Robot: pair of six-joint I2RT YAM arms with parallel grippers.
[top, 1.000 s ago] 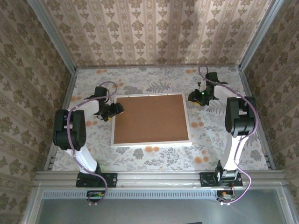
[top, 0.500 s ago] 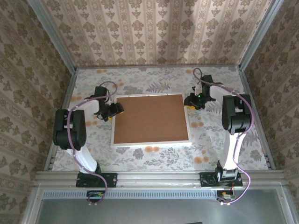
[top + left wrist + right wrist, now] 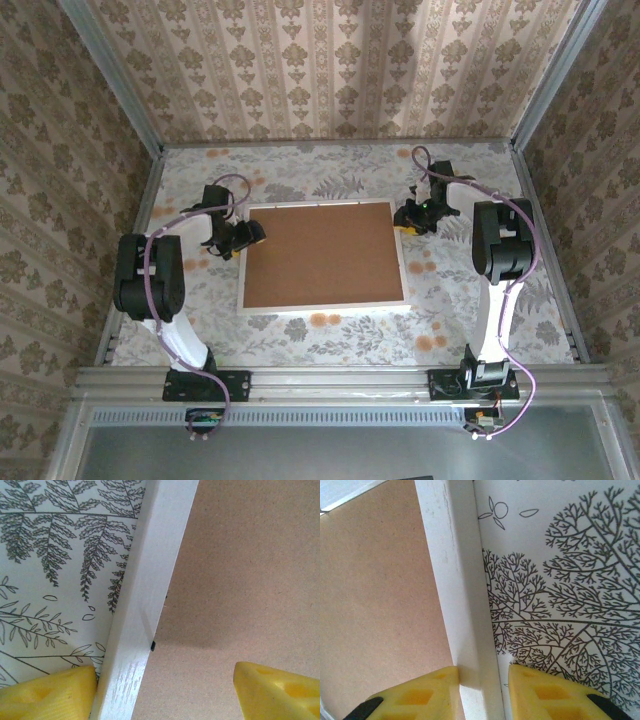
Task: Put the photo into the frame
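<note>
Floral-print table [image 3: 330, 335]: frame [image 3: 324, 306] lies flat mid-table, back up, w/ brown board [image 3: 322, 255] set in it. L gripper [image 3: 248, 236] straddles frame's left rail, jaws wide, one pad over table, other over board. R gripper [image 3: 405, 219] near far-right corner, jaws narrow, pads [image 3: 420, 695] hugging the rail either side; can't tell if clamped.
</note>
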